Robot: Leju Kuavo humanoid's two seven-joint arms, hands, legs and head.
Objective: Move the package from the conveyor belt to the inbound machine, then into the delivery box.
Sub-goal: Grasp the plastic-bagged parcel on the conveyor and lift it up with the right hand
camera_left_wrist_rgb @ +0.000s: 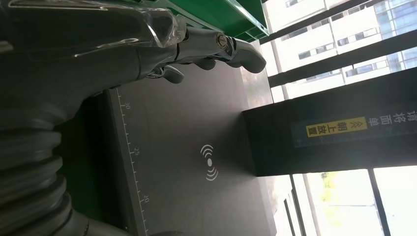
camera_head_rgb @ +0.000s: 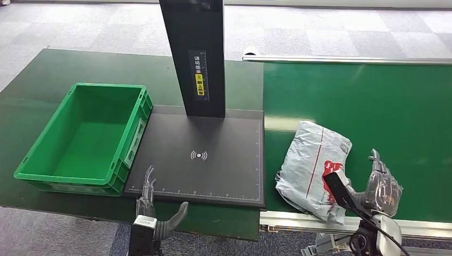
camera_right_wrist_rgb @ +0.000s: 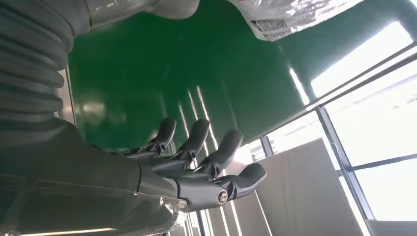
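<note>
I see the package (camera_head_rgb: 314, 168) lying on the belt (camera_head_rgb: 373, 101), its long axis running away from me, just left of my right hand (camera_head_rgb: 381, 184), which is released and empty, nearer than my left hand (camera_head_rgb: 152, 200), also released.

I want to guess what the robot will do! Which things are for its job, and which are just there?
For the job:
- grey package on the conveyor belt
- black inbound machine
- green delivery box, empty
- right hand, open beside the package

Just there:
- dark green table
- carpet floor
</note>
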